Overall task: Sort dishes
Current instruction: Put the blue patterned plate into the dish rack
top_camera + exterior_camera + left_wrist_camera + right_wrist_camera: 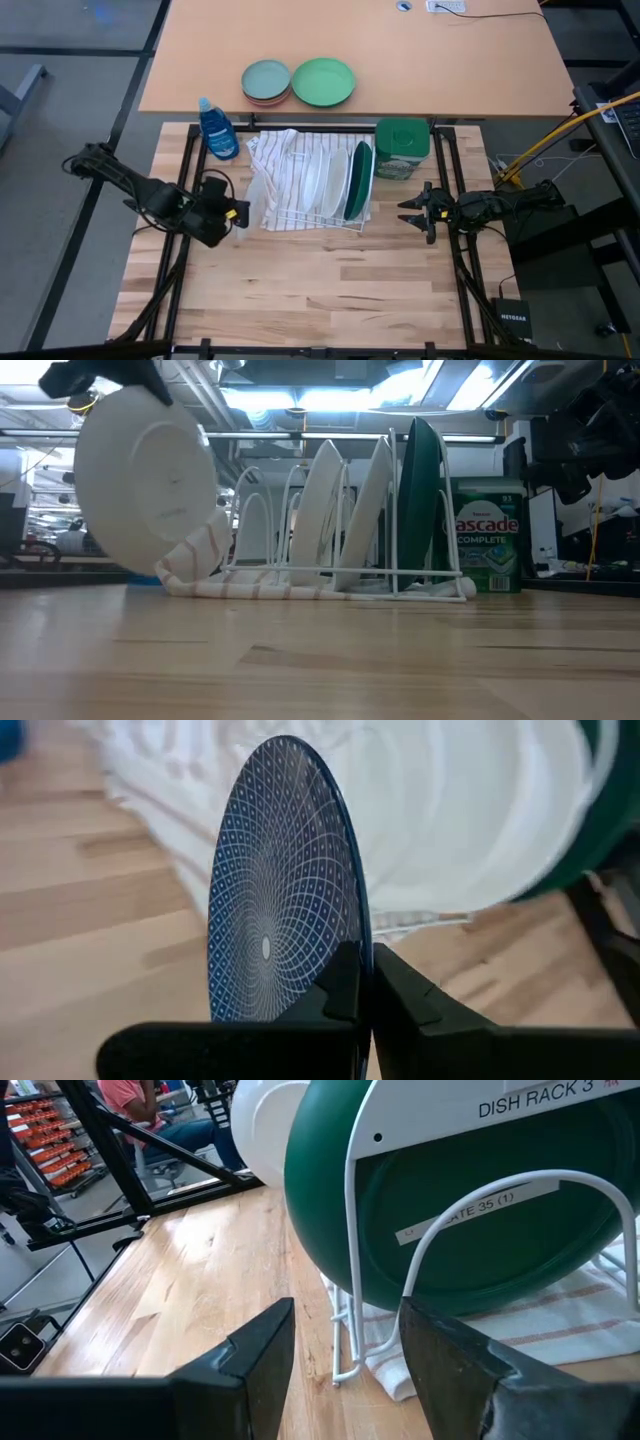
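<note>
My left gripper (238, 212) is left of the dish rack (318, 215) and shut on the dark blue plate (280, 890). The plate's face has a fine white pattern, and its white back shows in the low view (145, 480). Two white plates (328, 176) (372, 510) and the dark green plate (358, 180) stand on edge in the rack's slots. The rack stands on a striped towel (285, 160). My right gripper (403, 213) is open and empty just right of the rack, its fingers facing the green plate (470, 1210). My left gripper pinches the blue plate's rim (355, 935) between its two fingers, one finger on the patterned face and one on the white back. The fingers come from the table's left, slanting down. The plate stands on edge below them, a little tilted and seemingly clear of the table.
A blue soap bottle (218, 130) stands at the towel's far left and a green detergent box (402, 148) at the rack's far right. A grey-teal plate (265, 80) and a light-green plate (323, 80) lie on the far table. Bare wood lies in front of the rack.
</note>
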Controlling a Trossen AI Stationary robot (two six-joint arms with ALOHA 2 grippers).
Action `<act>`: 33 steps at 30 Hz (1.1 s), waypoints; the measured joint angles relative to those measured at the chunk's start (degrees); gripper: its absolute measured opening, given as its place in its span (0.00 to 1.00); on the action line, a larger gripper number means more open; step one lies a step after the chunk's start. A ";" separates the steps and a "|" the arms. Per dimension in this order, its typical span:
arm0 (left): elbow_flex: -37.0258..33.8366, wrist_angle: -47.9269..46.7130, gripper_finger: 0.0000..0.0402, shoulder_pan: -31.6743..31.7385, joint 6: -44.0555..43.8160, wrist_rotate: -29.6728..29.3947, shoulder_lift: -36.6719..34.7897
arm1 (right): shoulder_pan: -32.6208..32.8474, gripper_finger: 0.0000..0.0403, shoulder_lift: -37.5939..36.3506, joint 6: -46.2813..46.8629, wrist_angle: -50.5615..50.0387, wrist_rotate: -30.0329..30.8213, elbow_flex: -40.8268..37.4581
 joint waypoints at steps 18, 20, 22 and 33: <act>-0.02 14.13 0.00 -0.02 15.15 1.00 -2.53 | -0.02 0.46 0.01 0.00 -0.02 0.00 0.00; -0.02 14.06 0.00 -0.02 15.14 1.04 -2.91 | 0.00 0.46 0.02 0.00 -0.01 0.00 0.00; -0.02 13.99 0.00 -0.02 15.13 1.02 -3.38 | 0.00 0.46 0.00 0.00 -0.01 0.00 0.00; 0.00 7.63 0.00 0.04 10.48 0.02 -5.24 | -0.01 0.46 0.02 0.00 -0.02 0.00 0.00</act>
